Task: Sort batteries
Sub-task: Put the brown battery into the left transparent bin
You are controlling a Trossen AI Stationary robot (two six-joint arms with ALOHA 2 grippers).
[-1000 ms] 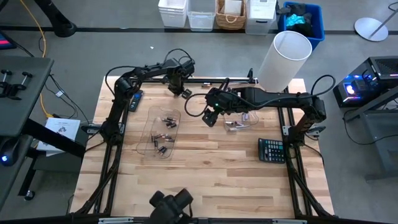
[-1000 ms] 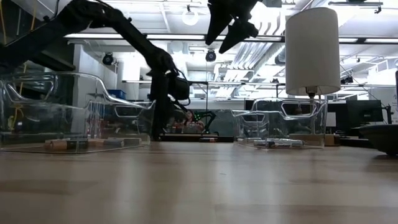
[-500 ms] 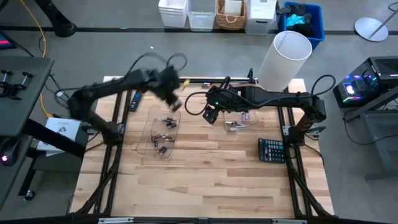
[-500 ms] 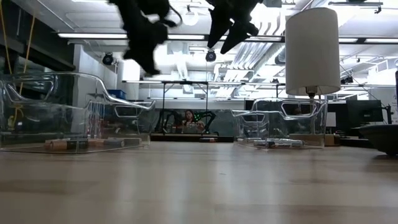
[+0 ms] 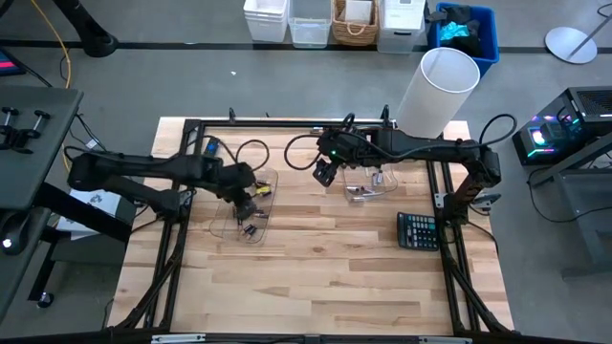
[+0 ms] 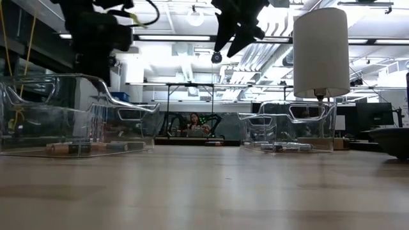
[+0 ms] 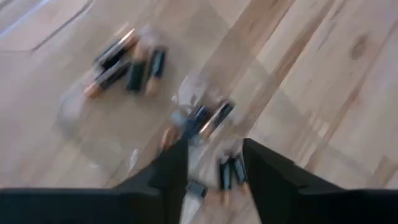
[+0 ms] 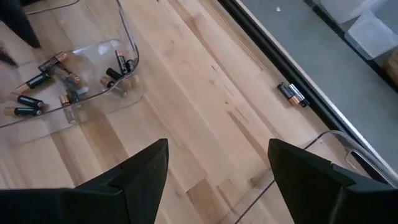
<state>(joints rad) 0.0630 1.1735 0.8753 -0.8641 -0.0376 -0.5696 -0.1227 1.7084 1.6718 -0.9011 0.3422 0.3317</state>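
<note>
Beyond my pale plank worktop (image 5: 325,277) lies grey floor, with storage bins (image 5: 287,19) along the far wall and a white cylinder (image 5: 435,91) at the far right corner. The clear tray (image 5: 222,215) is my landmark: the dark, copper-ended batteries (image 5: 251,212) lie scattered inside it. My left jaws (image 5: 246,198) hang over that tray, parted, gripping nothing. My right jaws (image 5: 325,172) wait high to its right, spread wide and empty, beside a second clear tray (image 5: 387,184).
</note>
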